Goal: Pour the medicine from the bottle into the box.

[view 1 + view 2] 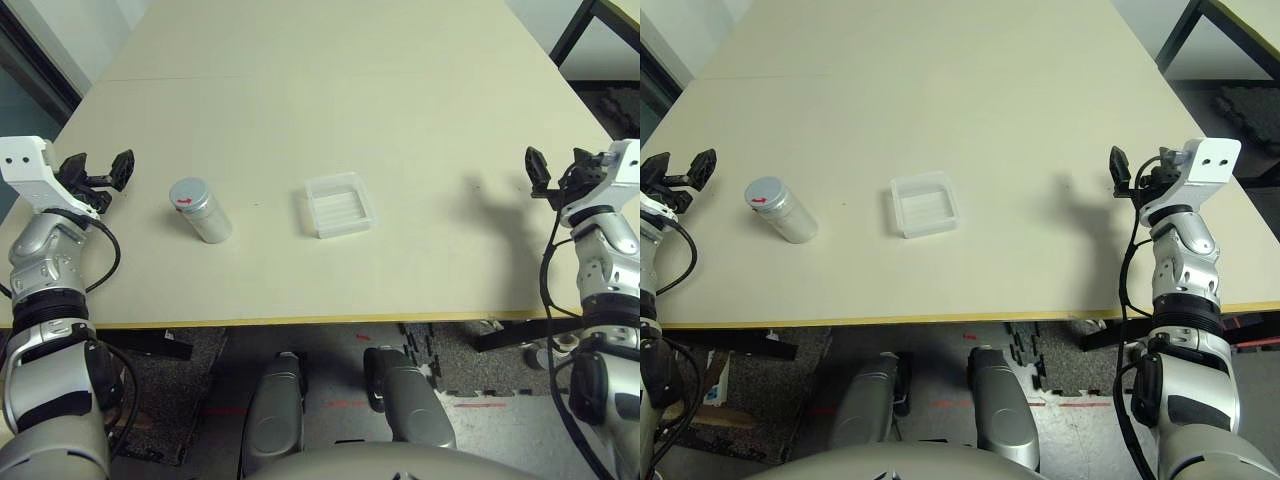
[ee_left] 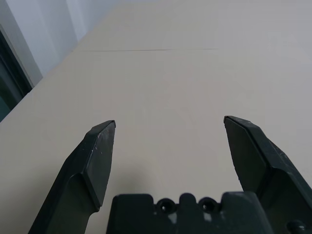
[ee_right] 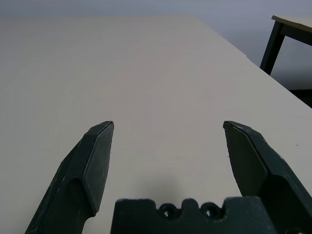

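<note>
We're seeing a capped silver cylindrical bottle (image 1: 201, 210) standing beside a clear, shallow square box (image 1: 340, 204) on the matte beige table (image 1: 330, 90). We're holding the left gripper (image 1: 100, 172) near the bottle and the right gripper (image 1: 556, 172) well apart from the box, both spread wide and empty.

silver forearms (image 1: 45, 262), black cables, white wrist housings w/ black fingers (image 2: 92, 161)

Beige table (image 1: 400, 120) – capped bottle (image 1: 200, 210) at L, clear box (image 1: 340, 204) near ctr, well apart
</note>
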Tool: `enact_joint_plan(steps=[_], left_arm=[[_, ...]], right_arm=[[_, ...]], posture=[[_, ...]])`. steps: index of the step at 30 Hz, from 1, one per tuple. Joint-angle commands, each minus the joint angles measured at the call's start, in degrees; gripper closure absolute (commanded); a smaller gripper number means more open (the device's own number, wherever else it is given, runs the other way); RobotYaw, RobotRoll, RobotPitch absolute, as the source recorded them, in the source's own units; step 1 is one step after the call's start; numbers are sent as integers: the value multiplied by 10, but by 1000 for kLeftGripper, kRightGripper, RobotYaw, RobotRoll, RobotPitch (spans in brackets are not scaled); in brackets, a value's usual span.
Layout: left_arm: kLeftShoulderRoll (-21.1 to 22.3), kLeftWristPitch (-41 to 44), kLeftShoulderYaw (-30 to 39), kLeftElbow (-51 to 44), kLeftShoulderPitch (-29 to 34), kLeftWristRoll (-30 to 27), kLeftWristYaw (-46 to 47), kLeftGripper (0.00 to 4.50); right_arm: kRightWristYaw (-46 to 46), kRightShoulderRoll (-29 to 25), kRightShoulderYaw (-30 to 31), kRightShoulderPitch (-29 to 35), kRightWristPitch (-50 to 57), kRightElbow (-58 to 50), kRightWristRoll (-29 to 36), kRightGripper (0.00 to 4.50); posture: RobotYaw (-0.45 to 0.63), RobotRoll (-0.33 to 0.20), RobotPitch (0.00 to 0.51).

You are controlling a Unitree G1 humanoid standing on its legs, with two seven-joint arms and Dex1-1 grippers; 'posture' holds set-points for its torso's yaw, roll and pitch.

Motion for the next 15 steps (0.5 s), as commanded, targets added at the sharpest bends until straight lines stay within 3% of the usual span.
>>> enact_joint_plan(steps=[1, 15], left_arm=[[0, -2, -2, 5, -2, 3, 0, 38], [1, 43, 21, -79, 55, -20, 12, 38]], right_arm=[[-2, 2, -2, 6, 0, -8, -1, 32], [8, 2, 7, -17, 7, 5, -1, 32]], posture=[[-19, 0, 165], [4, 0, 188]])
